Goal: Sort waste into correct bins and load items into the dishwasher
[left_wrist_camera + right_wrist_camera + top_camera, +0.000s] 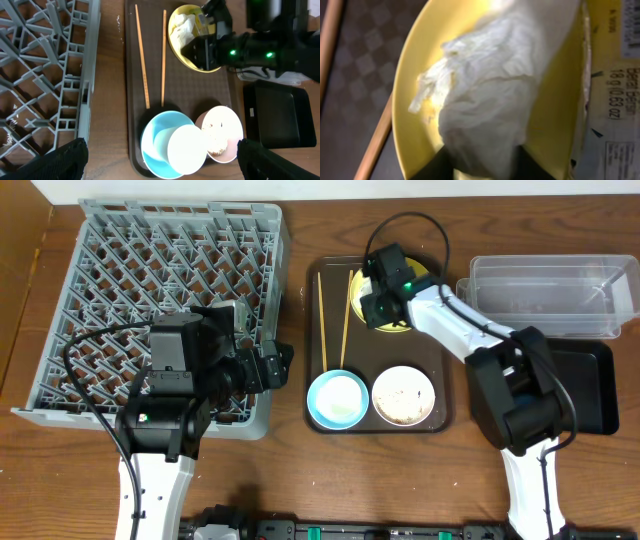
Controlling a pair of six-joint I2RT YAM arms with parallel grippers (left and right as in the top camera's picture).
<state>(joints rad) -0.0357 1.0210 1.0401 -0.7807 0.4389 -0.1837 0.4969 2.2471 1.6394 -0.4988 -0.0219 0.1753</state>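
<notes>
While the left gripper (275,366) is hanging wide open and empty, the right gripper (485,165) is pinching the tissue (485,100) on the plate (415,75). Jaws are still closing on it.

Just right of the grey dish rack (170,290), two wooden chopsticks (322,320) are lying parallel. Farther right of it, the yellow plate (415,75) is carrying a crumpled white tissue (495,90) and a yellow-green wrapper (610,100). The light blue bowl (152,135), holding a small white cup (186,148), and the white bowl (232,120) of rice-like scraps (216,140) are sitting upright.
</notes>
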